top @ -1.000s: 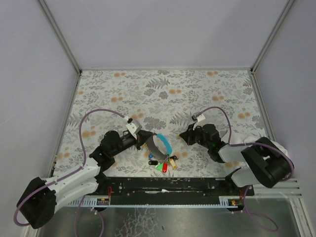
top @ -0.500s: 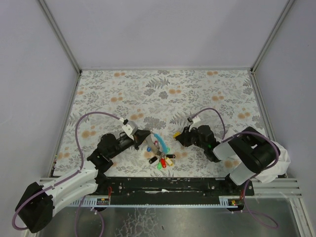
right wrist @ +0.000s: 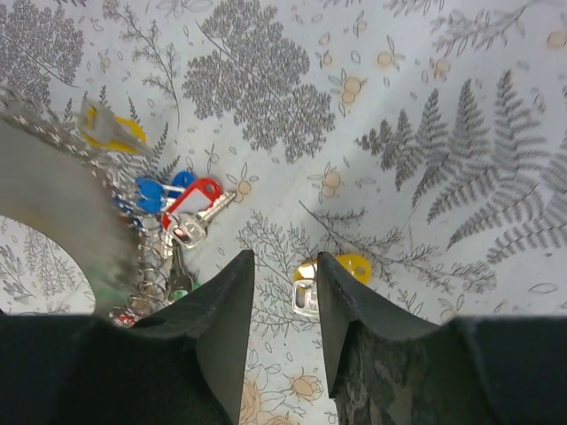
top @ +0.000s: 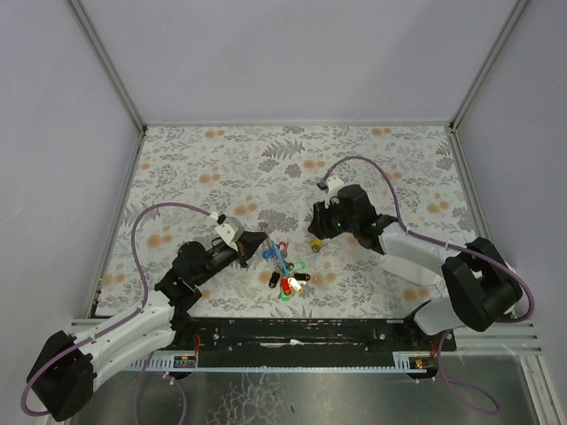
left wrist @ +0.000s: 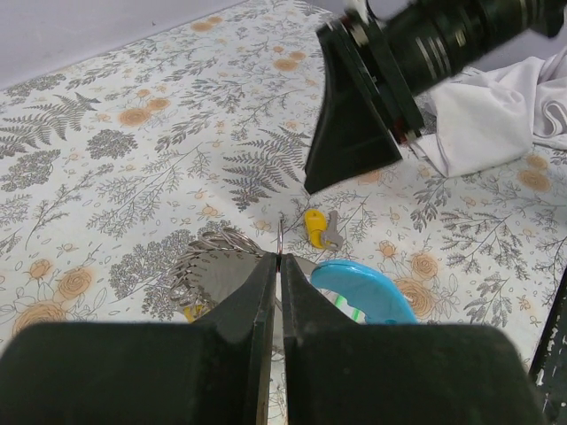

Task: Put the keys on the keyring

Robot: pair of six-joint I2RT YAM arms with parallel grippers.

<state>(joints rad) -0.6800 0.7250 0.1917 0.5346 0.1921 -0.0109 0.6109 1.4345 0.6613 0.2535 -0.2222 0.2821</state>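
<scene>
My left claw (left wrist: 278, 262) is pressed together and pinches the thin wire of the keyring (left wrist: 280, 232) at its tips. The grey and blue strap (left wrist: 365, 294) curls to either side. The bunched keys (right wrist: 190, 205), red and blue heads showing, lie on the fern-print table (top: 266, 168) close by. My right claw (right wrist: 283, 258) hangs spread above the loose yellow key (right wrist: 353, 264). That key lies flat on the table, and the claw is not touching it.

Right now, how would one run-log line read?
left gripper: shut on keyring | right gripper: open over loose yellow key | status: not yet threaded
</scene>
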